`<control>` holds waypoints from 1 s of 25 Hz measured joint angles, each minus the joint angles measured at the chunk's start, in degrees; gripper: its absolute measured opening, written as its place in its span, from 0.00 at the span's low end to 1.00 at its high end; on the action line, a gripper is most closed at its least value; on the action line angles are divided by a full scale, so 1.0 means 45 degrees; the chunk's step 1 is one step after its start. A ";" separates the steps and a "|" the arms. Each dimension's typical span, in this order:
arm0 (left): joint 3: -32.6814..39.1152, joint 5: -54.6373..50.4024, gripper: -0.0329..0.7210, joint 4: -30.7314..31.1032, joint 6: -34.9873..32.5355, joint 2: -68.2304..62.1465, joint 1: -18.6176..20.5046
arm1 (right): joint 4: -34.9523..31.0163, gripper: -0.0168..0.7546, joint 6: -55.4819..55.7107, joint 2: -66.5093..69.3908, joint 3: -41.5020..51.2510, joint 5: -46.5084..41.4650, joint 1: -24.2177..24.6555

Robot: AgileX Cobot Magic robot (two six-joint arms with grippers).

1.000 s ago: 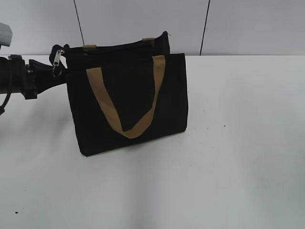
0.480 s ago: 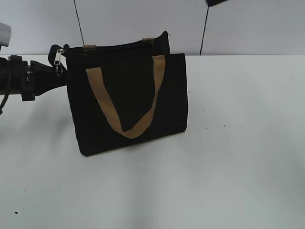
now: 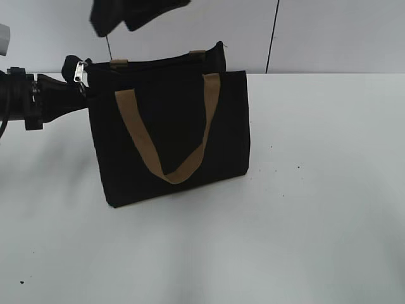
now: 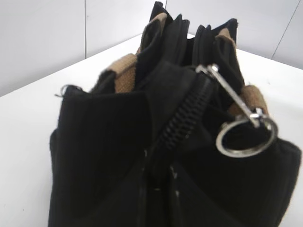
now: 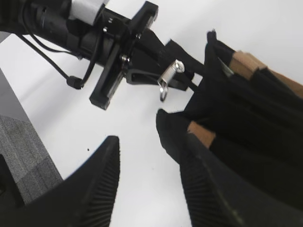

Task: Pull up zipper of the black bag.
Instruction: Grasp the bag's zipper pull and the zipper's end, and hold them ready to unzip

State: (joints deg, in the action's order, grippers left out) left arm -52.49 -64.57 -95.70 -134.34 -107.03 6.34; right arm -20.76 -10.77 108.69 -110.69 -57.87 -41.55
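Note:
The black bag [image 3: 171,126] stands upright on the white table, with its tan handle [image 3: 136,136] on the front. The zipper pull [image 3: 79,71], silver with a ring, sits at the bag's top left end. My left gripper [image 3: 81,95] reaches in from the left and is shut on the bag's end cloth just below the pull. In the left wrist view the pull [image 4: 227,94] hangs beside the zip line [image 4: 189,113]. My right gripper [image 3: 120,28] hangs open above the bag's left end. In the right wrist view its fingers [image 5: 149,151] are spread, above and apart from the pull [image 5: 169,75].
The white table [image 3: 316,190] runs to the right and front of the bag. A grey panelled wall [image 3: 329,31] stands behind it. The left arm [image 3: 25,101] lies along the table's left side. Grey floor [image 5: 28,151] shows past the table edge.
My right gripper has come down into the top of the exterior view and moved left over the bag's left end. My left gripper has stayed at the bag's end.

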 joint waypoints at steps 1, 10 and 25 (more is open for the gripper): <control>0.0000 0.0000 0.09 0.0012 0.0000 0.0000 0.0000 | 0.0231 0.44 0.0090 0.0361 -0.0528 0.0011 -0.0220; 0.0000 -0.0025 0.09 0.0025 0.0000 0.0042 0.0000 | 0.2061 0.44 0.2122 0.2637 -0.2654 -0.0833 -0.0769; 0.0000 -0.0065 0.09 -0.0010 0.0000 0.0042 0.0000 | 0.2268 0.44 0.3550 0.3384 -0.2668 -0.0415 -0.1048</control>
State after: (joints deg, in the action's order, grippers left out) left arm -52.49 -64.86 -95.74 -134.34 -106.84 6.34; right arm -10.56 5.21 123.92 -122.70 -59.73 -46.27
